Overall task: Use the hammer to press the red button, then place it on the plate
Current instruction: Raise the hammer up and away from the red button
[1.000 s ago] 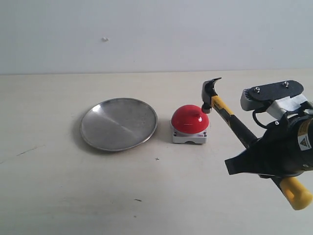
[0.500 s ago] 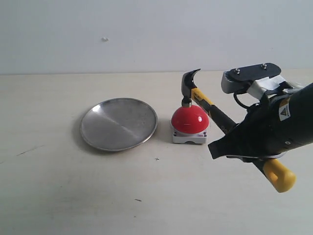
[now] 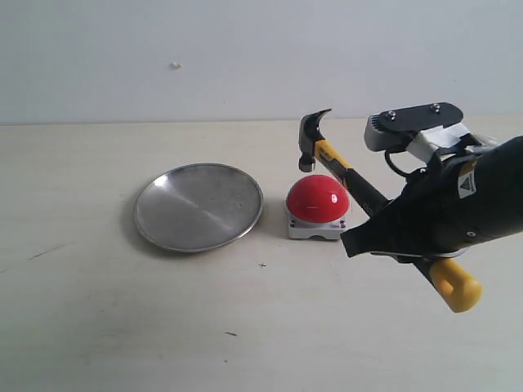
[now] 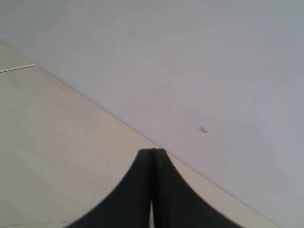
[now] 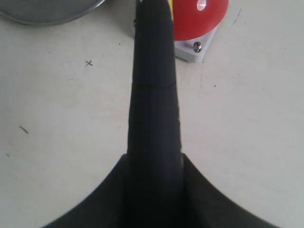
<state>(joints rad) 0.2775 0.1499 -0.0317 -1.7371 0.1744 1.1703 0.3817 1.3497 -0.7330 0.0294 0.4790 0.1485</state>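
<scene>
The right pincer (image 3: 382, 229) was seen clamped on the black handle of the hammer (image 3: 359, 189). The head was held just above the button (image 3: 317, 198), at about 11 o'clock of the dome in the exterior view, and a slight gap could be made out between them. The handle was slanted down toward 4 o'clock, with its yellow end jutting past the pincer. The plate (image 3: 198, 206) was found on the table (image 3: 122, 327) at the button's 9 o'clock, near it but apart. The left pincer (image 4: 152, 154) was pressed together.

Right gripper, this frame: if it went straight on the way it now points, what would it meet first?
Most likely the bare table top in front of the red button: its grey base lies off to the side of where the right gripper points, beside the hammer it grips. Depth is uncertain.
</scene>
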